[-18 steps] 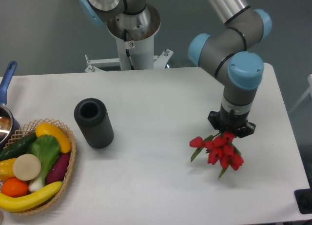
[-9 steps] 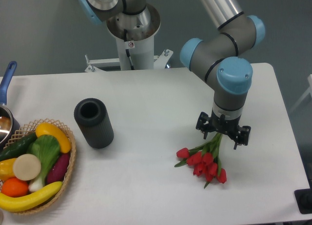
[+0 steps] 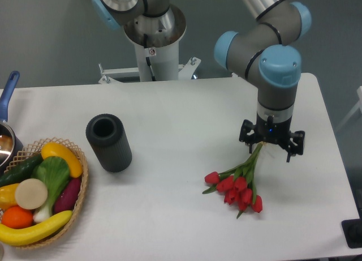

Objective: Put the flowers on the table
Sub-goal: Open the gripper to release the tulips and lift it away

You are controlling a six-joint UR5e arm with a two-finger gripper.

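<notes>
Flowers [image 3: 237, 187] lie flat on table [image 3: 181, 111] right of its centre, gripper [image 3: 271, 145] spread wide just above stem ends, holding nothing.

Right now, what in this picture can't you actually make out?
- Blue-handled metal pot: cut off by the left edge.
- Black object: cut off at the bottom right corner.
</notes>
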